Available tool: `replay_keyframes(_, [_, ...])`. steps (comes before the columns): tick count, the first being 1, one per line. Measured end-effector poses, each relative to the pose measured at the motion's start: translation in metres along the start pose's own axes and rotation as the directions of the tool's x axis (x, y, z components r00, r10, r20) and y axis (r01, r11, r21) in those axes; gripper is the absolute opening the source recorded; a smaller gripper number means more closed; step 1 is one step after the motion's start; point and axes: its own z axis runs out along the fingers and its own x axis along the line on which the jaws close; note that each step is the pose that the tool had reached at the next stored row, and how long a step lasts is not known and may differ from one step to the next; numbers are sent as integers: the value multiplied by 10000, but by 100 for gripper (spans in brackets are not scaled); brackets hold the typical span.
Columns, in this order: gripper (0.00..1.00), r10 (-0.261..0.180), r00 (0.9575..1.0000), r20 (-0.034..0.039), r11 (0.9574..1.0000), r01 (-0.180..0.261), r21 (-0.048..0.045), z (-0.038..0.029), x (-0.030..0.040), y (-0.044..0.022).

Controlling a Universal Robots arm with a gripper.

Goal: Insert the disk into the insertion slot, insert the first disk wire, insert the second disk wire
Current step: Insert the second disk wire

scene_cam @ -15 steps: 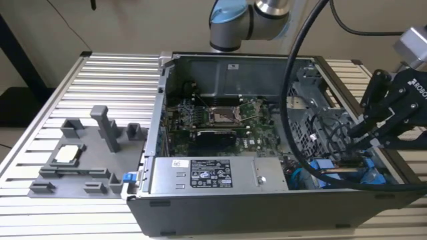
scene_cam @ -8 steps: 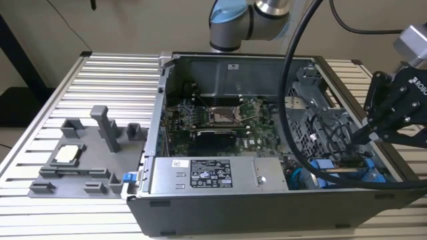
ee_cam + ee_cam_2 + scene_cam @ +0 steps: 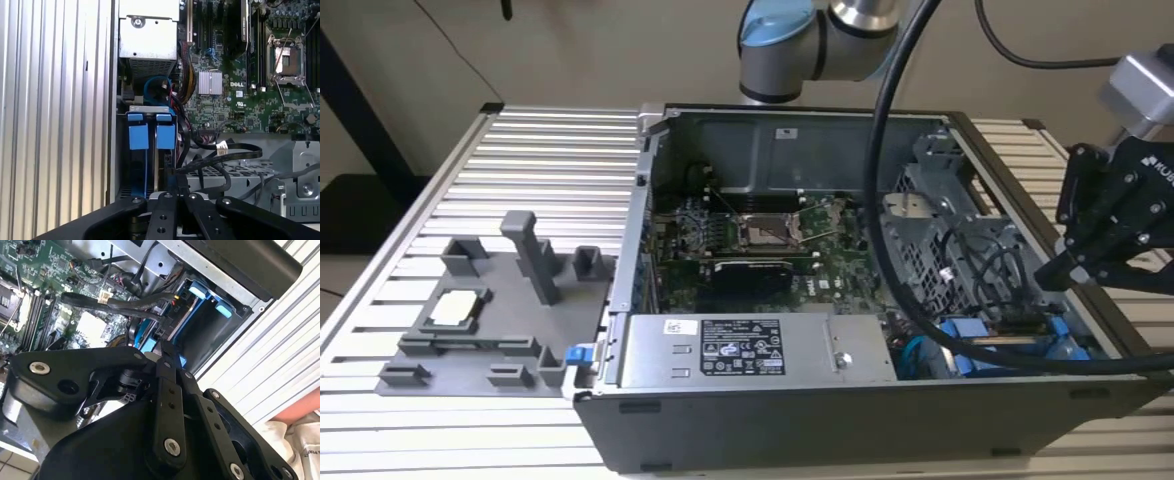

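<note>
The gripper (image 3: 1070, 268) hangs over the corner of the open computer case (image 3: 761, 425) at the exterior view's right, just above the drive bays. In the first wrist view its black fingers (image 3: 170, 186) come together to a narrow tip that reaches down between the two blue-framed drives; whether they are pinched fully closed or grip a connector there I cannot tell.

The disk (image 3: 138, 150) stands edge-on in the insertion slot (image 3: 147, 108), its blue frame tab showing beside the matching tab of the other blue-framed drive (image 3: 165, 137), the two just beside each other under a grey metal lip. Which of the two is the task's disk cannot be told for sure. Black cables (image 3: 220, 152) loop from the motherboard (image 3: 225, 95) toward the drives, one carrying a small white tag.

In the exterior view the blue frames (image 3: 987, 345) sit low in the case corner, next to the perforated grey drive cage (image 3: 947, 240). The power supply (image 3: 747, 350) with its white label lies along the near side. Outside the case, on the slatted metal table (image 3: 454, 150), rests a grey fixture tray (image 3: 480, 320).
</note>
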Motion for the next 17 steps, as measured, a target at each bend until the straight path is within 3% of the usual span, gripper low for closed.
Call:
replay_keyframes(3, [11, 22, 9997, -228, 10000, -22, 25, -15, -1, 3])
replay_keyframes(5, [11, 27, 9996, -287, 10000, -26, 28, -57, -5, 7])
replay_keyframes(8, [11, 31, 9995, -309, 10000, -30, 28, -147, -13, 16])
replay_keyframes(17, [11, 31, 9995, -305, 10000, -30, 28, -149, -11, 16])
